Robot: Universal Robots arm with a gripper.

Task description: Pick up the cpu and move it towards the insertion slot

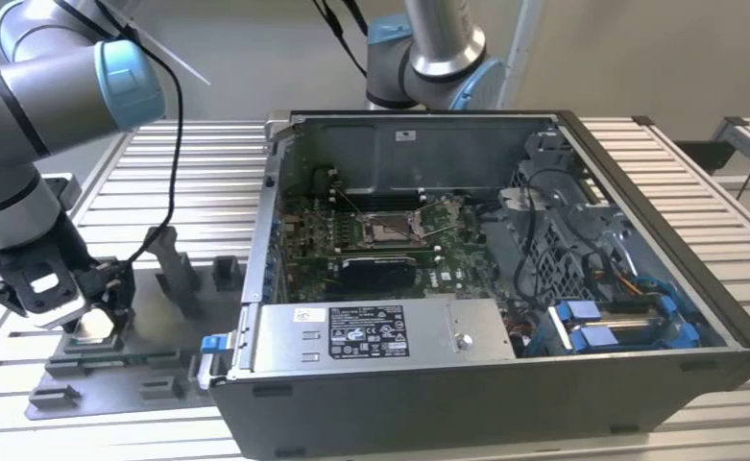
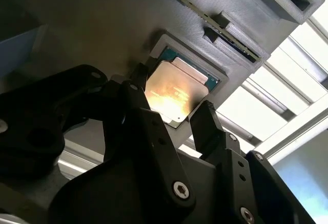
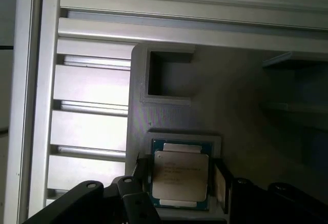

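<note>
We're at the grasp: gripper [image 2: 172, 92] spread, straddling the cpu [image 3: 180, 175] seated near the fixture [image 3: 169, 116] edge; next likely needs square pinch, straight lift.

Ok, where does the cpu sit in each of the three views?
Exterior view: the cpu lies on the grey fixture at the exterior view's left, outside the computer case.
First wrist view: the cpu is seated in the fixture's square nest.
Second wrist view: the cpu is in the same nest, glare on its top.
Shared landmark: the grey fixture.
</note>
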